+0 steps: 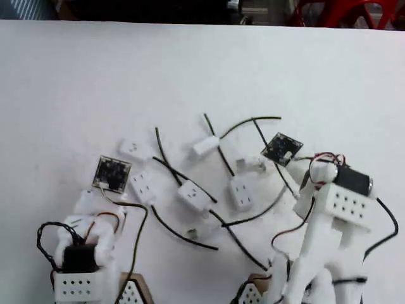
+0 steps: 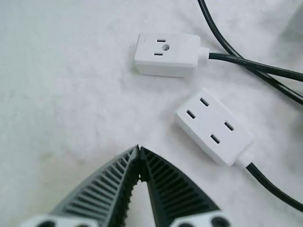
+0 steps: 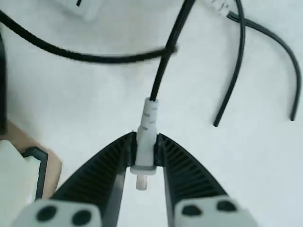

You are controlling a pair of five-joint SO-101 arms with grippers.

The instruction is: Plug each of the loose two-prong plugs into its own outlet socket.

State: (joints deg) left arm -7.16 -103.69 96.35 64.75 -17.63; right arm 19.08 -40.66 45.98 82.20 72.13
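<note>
The right arm is holding one two-prong plug. Its jaws are clamping the white body from both sides, open only as wide as the plug itself, and the ribbed collar and the black cord are running forward, away from the wrist. The short stub that seems to be the prong end is pointing back between the jaws. So I am judging that this hold is good for carrying the plug, but it is not yet presenting the prongs to a socket and is probably needing a turn or a new grip. The left arm is hanging low over the bench, its jaws pressed together at the tips and holding nothing. Just in front of them a three-hole socket is lying and, near it but apart, an outlet block with two pairs of slots. Both are facing up, which is making them easy to reach from above. The empty arm is probably standing there to steady a socket, because such light blocks are likely sliding under a push. More white sockets are lying between the arms among crossing cords.
</note>
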